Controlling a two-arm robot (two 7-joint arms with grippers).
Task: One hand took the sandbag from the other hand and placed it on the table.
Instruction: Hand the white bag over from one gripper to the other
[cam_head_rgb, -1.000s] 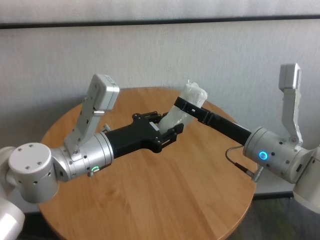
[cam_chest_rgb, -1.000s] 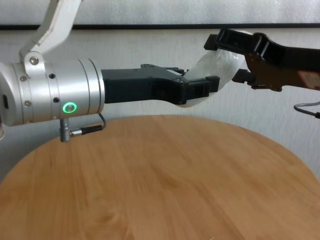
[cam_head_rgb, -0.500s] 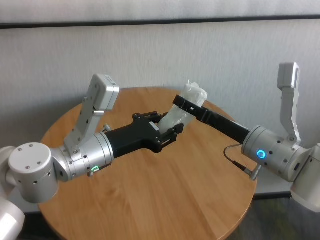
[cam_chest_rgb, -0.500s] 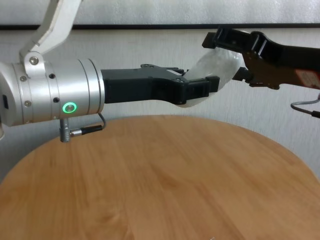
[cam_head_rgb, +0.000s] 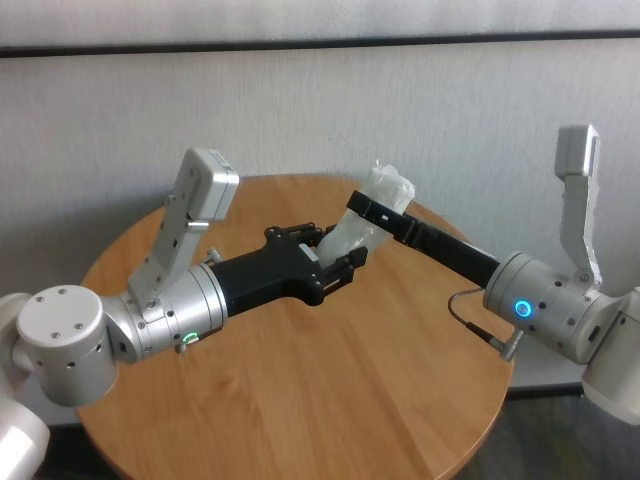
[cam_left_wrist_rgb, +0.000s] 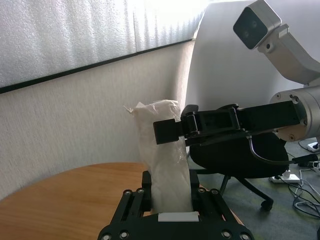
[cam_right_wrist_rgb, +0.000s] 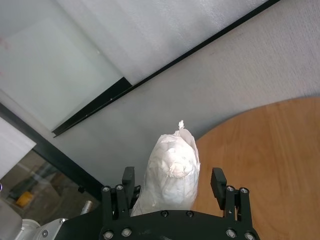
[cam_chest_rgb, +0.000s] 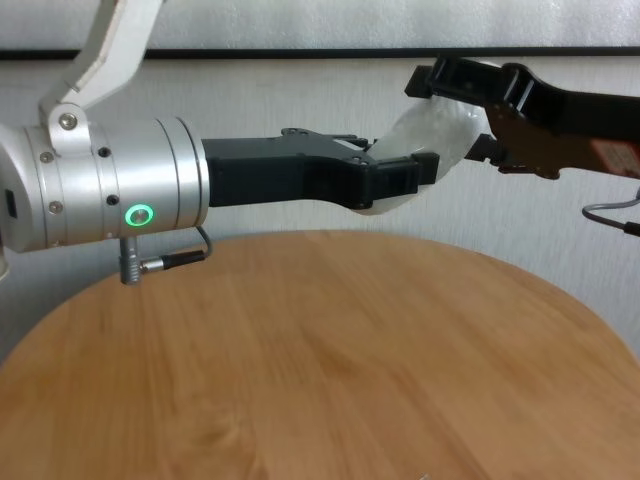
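- Your left pincer (cam_head_rgb: 338, 262), the one on the wrist with the green ring, reaches out level over the middle of the bench (cam_head_rgb: 330, 400) and is clamped on the lower end of the sandbag (cam_head_rgb: 362, 222). That grip is all that carries the bag, so if you let go here before the other side has it, I judge the bag drops to the wood.
- The sandbag is up in the air between the two arms, well clear of the bench top, tilted with its top end toward the wall. It looks soft and lumpy; a pinch near the tip could let it sag or slide out.
- Your right pincer (cam_right_wrist_rgb: 174, 186), on the wrist with the blue ring, comes in from the right, angled up and across. Its fingers (cam_right_wrist_rgb: 218, 181) straddle the upper part of the sandbag and stand wide: in the right wrist view there is a clear gap on one side, while the other finger sits just beside the bag.
- Because the bag sits off-centre in that opening, closing may shove it sideways against the left grip. Pull away too soon and the two arms tug on it together.
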